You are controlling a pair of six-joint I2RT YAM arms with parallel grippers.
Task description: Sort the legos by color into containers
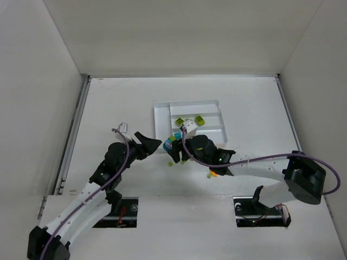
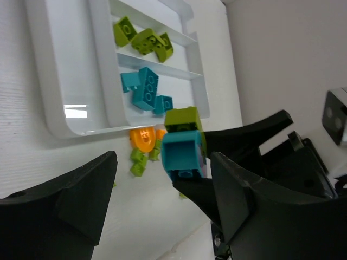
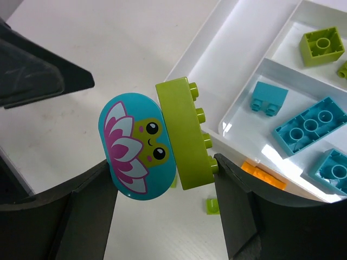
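My right gripper (image 3: 162,176) is shut on a joined pair of legos held above the table: a teal rounded brick with a frog print (image 3: 138,146) stuck to a lime green brick (image 3: 187,132). In the top view this pair (image 1: 172,145) hangs over the front edge of the white tray (image 1: 160,116). My left gripper (image 2: 162,187) is open and empty; it faces the same pair, with the teal brick (image 2: 184,154) showing between its fingers but apart from them. In the tray, lime bricks (image 2: 143,40) lie in one section and teal bricks (image 2: 146,89) in the one beside it.
An orange brick (image 2: 143,138) and small lime pieces (image 2: 138,162) lie on the table just outside the tray's near edge. The orange brick (image 3: 263,174) and a lime piece (image 3: 213,206) also show in the right wrist view. White walls enclose the table.
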